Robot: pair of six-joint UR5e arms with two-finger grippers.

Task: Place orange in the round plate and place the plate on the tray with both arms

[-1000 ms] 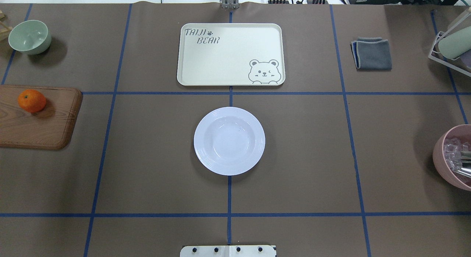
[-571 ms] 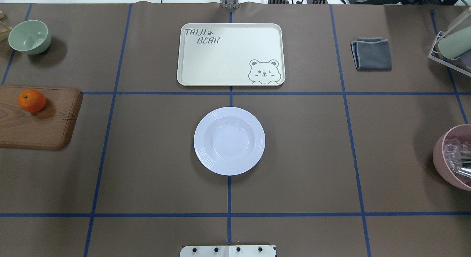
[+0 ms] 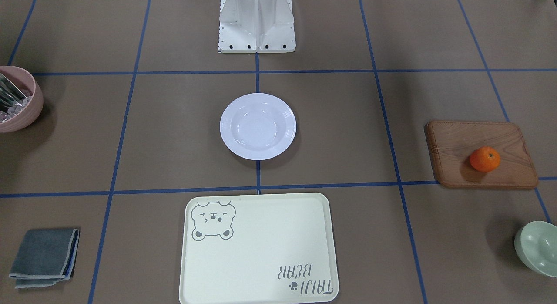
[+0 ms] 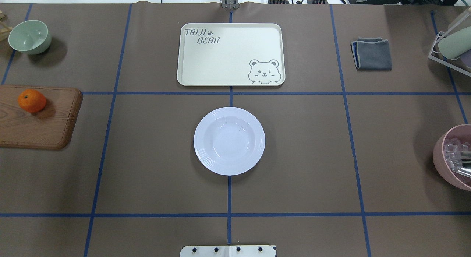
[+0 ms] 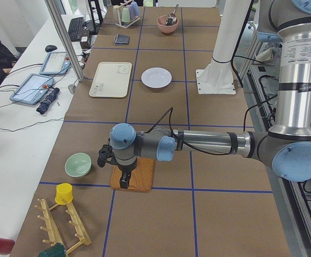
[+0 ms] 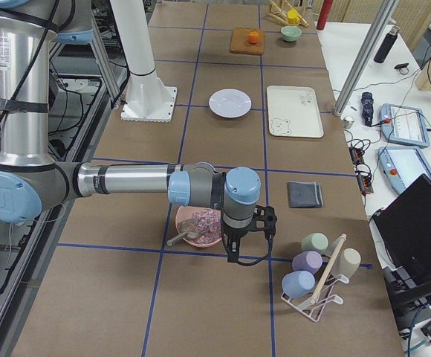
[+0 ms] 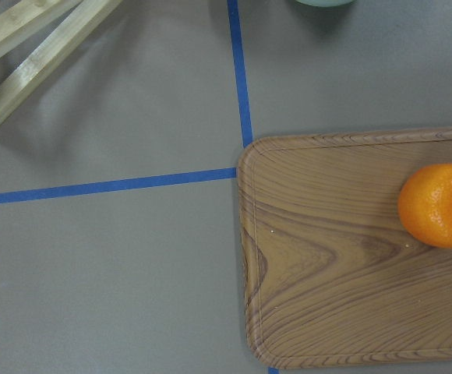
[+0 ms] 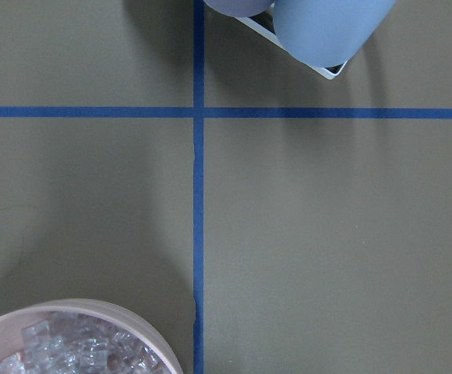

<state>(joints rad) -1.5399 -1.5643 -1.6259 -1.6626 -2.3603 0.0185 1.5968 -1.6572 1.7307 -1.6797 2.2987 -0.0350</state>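
- One tabletop (image 4: 294, 157), covered in brown paper and ruled into squares by blue tape.
- Two arms. The left arm (image 5: 209, 143) reaches out over the board end of the tabletop. The right arm (image 6: 126, 180) reaches out over the pink bowl end.
- One tray (image 4: 228, 65), with nothing on it, lies flat on the far side of the plate and apart from it.
- One wooden board (image 4: 40, 131) at the tabletop's left edge carries the orange and nothing else.
- One round plate (image 4: 200, 139), with nothing in it, sits at the middle of the tabletop on the centre tape line.
- Two bowls. The pink bowl (image 4: 439, 154) holds clear cube-like pieces and a metal utensil. The green bowl (image 4: 14, 43) has nothing in it.
- One wire rack (image 6: 316, 294) holds four pale cups.
- One folded grey cloth (image 4: 372, 54) lies to the right of the tray.
- One orange (image 4: 32, 100) rests on the board near its far edge, well apart from plate and tray.
- Two end effectors. The left end effector (image 5: 124, 184) hangs above the board. The right end effector (image 6: 234, 259) hangs just beside the pink bowl. They show only in the side views, and both are spread open.
- Against the overhead view of a second ago, tray, plate, orange, board, bowls and cloth all lie where they lay.
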